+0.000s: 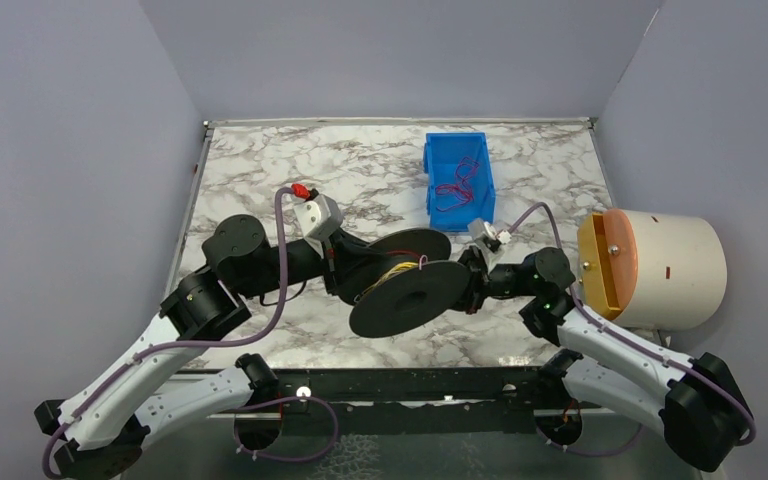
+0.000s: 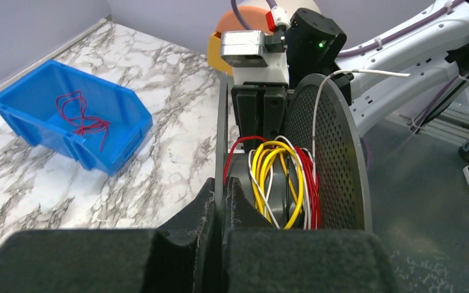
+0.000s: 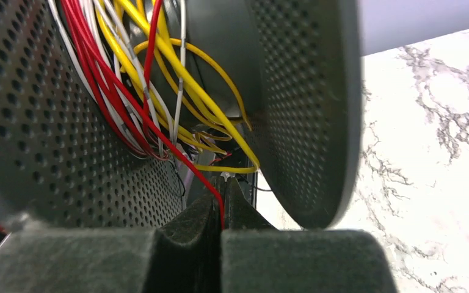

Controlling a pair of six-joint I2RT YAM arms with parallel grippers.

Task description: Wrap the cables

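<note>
Marble table [image 1: 260,170], two arms meeting near its middle.

Blue bin [image 1: 438,160] at the far side, right of centre, open top. Inside it is a loose tangle of thin red wire [image 2: 79,119], lying on the floor of the bin; nothing else can be seen in there.

Black spool [image 1: 405,300] between the arms, with two perforated discs and a hub. The cables [image 2: 278,177] sit on the hub between the discs: yellow, red and white loops, loosely wound, some strands slack and crossing.

Left gripper [image 2: 221,192]: clenched on the thin edge of one disc, which runs straight in between the padded fingers.

Right gripper [image 3: 220,201]: pinched on a single red cable [image 3: 183,154] that runs down from the windings and disappears between its fingers. It sits close under the spool, near the gap between the discs.

Cream drum with an orange end [image 1: 670,270] lies on its side at the right edge of the table. Cannot tell what it holds.
</note>
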